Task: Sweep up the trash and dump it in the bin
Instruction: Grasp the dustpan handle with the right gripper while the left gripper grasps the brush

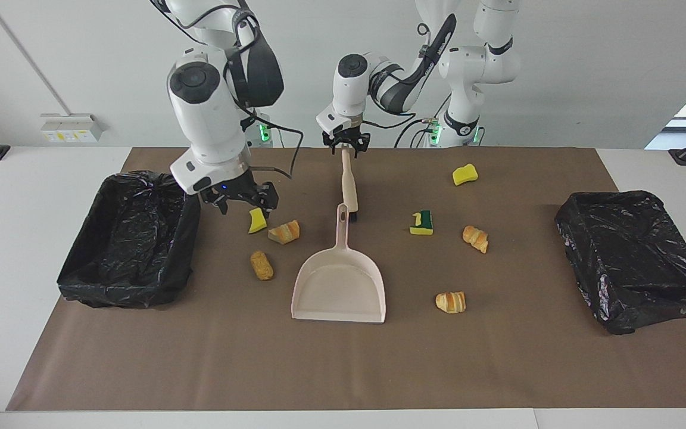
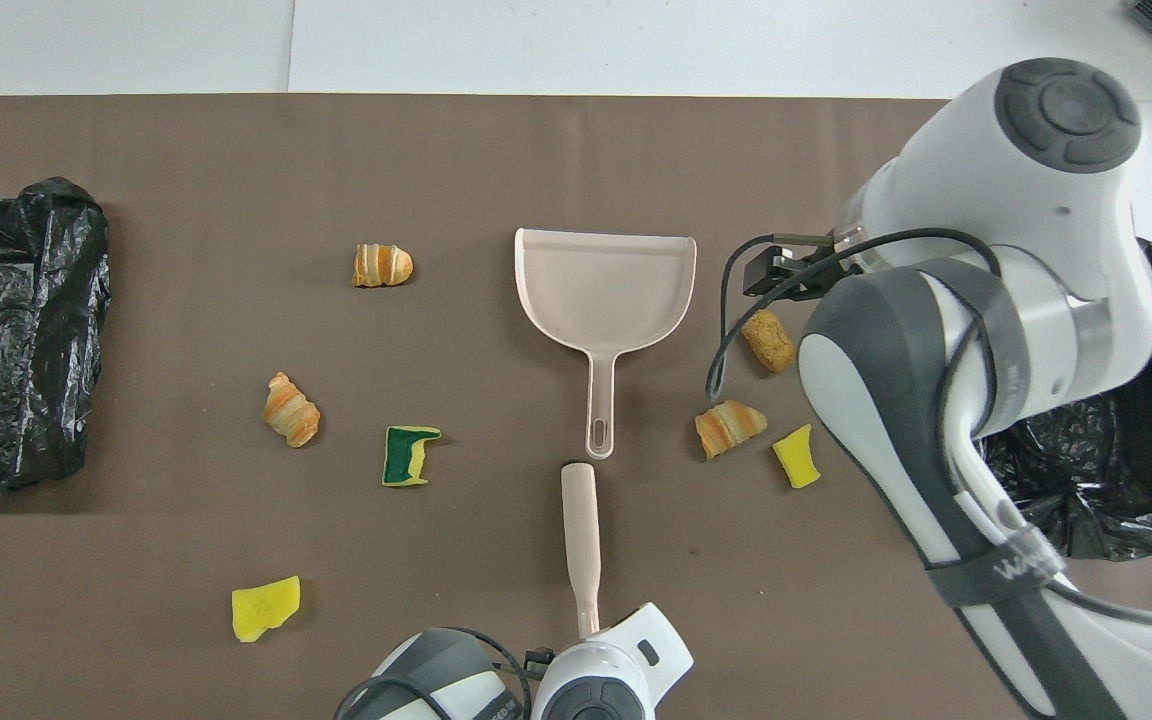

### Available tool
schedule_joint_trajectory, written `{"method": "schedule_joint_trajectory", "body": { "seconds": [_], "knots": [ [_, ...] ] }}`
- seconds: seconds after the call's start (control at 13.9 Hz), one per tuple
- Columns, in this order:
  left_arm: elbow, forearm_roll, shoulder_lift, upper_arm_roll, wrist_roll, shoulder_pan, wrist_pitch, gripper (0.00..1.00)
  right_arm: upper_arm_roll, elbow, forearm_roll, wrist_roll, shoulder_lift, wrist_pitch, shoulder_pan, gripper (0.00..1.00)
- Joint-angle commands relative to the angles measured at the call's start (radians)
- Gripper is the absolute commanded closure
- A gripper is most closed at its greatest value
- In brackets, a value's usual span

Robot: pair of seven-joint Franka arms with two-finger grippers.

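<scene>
On the brown mat, all seven trash bits [image 1: 284, 232] are seen lying loose around the dustpan [image 1: 339, 288]; neither bin [image 1: 128, 238] holds any. The brush [image 1: 349, 185] handle is being closed on by the left gripper [image 1: 345, 146]. Over the trash beside that bin, the right gripper [image 1: 242, 199] is held released. Sweeping is judged unstarted.

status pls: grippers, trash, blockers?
Left gripper at brush handle tip. Right gripper beside bin. Trash unswept. No blockers.

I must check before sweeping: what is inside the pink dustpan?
Nothing: the dustpan pan shows only its bare pale floor in both views, and no part is covered. All trash lies outside.
</scene>
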Motion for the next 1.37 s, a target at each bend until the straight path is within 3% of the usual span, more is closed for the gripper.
{"method": "schedule_joint_trajectory", "body": {
  "seconds": [0.0,0.14,0.43,0.58,0.86,1.01,1.29],
  "knots": [
    [0.005,0.017,-0.022,0.014,0.003,-0.005,-0.033,0.91,-0.001,0.054,0.059,0.079,0.081,0.036,0.053,0.0],
    [0.043,0.069,-0.025,0.019,0.003,0.009,-0.099,1.0,0.002,0.056,0.071,0.167,0.119,0.073,0.092,0.0],
    [0.078,0.145,-0.117,0.082,0.029,0.0,-0.283,1.0,0.008,0.115,0.103,0.249,0.228,0.105,0.171,0.0],
    [0.075,0.148,-0.225,0.157,0.191,-0.003,-0.401,1.0,0.008,0.103,0.097,0.249,0.244,0.161,0.19,0.0],
    [0.048,0.146,-0.423,0.422,0.689,-0.017,-0.634,1.0,0.009,0.08,0.099,0.234,0.244,0.166,0.207,0.0],
    [-0.015,0.146,-0.515,0.528,0.831,-0.02,-0.707,1.0,0.009,0.051,0.102,0.209,0.238,0.168,0.211,0.0],
    [-0.243,0.146,-0.753,0.612,0.789,-0.003,-0.733,1.0,0.014,-0.059,0.103,0.206,0.173,0.159,0.248,0.0]
  ]
}}
